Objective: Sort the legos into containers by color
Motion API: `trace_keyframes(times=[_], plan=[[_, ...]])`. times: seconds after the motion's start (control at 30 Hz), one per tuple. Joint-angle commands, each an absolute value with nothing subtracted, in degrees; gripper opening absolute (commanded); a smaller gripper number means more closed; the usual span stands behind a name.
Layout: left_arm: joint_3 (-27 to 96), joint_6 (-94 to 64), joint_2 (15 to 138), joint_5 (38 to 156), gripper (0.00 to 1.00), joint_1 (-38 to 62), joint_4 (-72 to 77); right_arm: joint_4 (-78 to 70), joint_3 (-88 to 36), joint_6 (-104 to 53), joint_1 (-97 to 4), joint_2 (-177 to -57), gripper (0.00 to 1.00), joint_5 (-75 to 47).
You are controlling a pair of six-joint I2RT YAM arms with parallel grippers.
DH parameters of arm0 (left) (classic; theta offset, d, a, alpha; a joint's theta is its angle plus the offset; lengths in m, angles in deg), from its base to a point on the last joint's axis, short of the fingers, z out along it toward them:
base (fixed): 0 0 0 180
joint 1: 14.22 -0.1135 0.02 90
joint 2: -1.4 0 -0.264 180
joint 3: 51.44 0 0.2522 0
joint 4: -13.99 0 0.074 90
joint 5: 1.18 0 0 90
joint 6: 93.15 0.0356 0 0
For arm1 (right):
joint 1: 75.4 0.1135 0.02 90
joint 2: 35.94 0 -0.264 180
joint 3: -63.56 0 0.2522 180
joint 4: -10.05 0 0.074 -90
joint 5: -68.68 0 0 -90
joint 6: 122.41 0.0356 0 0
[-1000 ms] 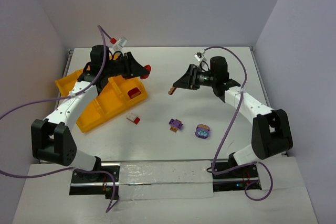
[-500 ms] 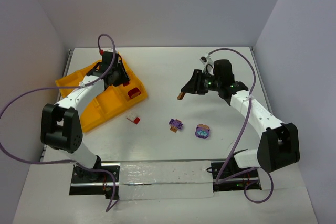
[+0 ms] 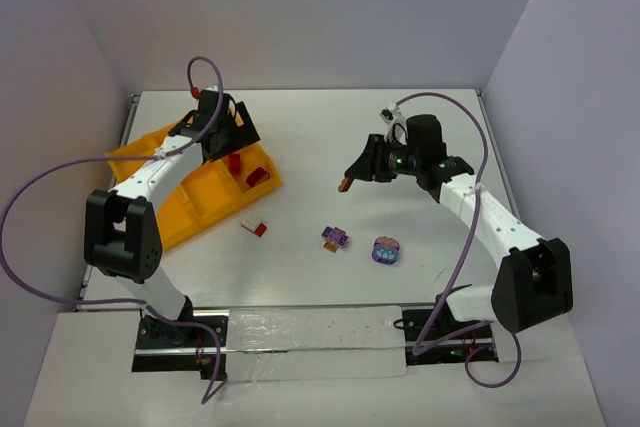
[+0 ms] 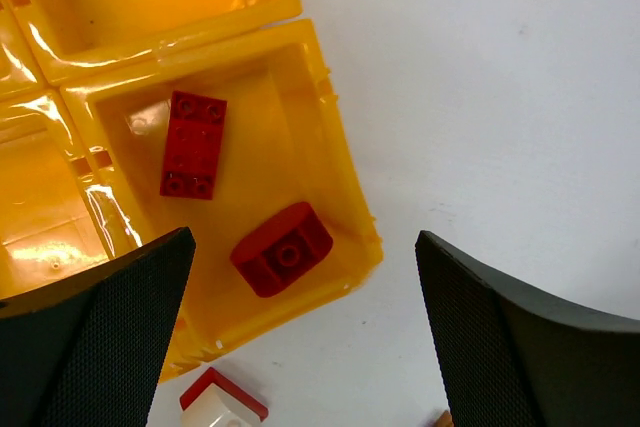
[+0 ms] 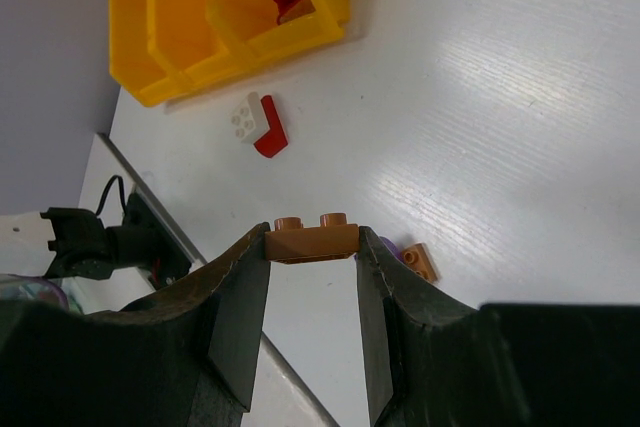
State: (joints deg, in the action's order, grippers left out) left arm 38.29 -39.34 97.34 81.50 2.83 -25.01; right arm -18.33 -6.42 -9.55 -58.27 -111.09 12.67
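1. The left pincer (image 4: 305, 247) is spread wide and holds nothing. It hangs above a corner cell of the yellow tray (image 4: 345, 197).
2. That cell holds a flat red brick (image 4: 193, 144) and a rounded red brick (image 4: 283, 250), so red sorting has begun.
3. The right pincer (image 5: 312, 252) pinches an orange brick (image 5: 312, 236) above the surface (image 3: 400, 147), well apart from the tray.
4. Unsorted on the surface are a red-and-white brick (image 3: 254, 228) just beside the tray, a purple cluster (image 3: 336, 237) and, near it, a purple and light-blue cluster (image 3: 386, 250).
5. Judgement: probably under half done, though the left arm hides some cells in the top view.
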Motion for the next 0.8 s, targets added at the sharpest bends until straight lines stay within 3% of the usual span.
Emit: trace_keyframes(times=[0.0,0.2,0.53,0.77], plan=[[42.46,-38.46,89.76,79.45,0.99,3.27,-28.23,-18.75,-8.84,-10.68,-55.38,-109.47,0.00,10.48],[35.44,-30.39,79.47,85.74,0.99,3.24,-26.66,-17.18,-11.70,-9.75,-50.52,-112.69,0.00,9.33],[23.44,-28.34,73.21,135.76,0.92,3.21,-11.32,-2.36,-11.87,-2.00,-50.30,-115.63,0.00,30.10],[19.26,-30.66,72.28,148.40,0.90,3.38,-3.09,-1.34,-14.33,-0.26,-50.36,-117.31,0.00,37.12]])
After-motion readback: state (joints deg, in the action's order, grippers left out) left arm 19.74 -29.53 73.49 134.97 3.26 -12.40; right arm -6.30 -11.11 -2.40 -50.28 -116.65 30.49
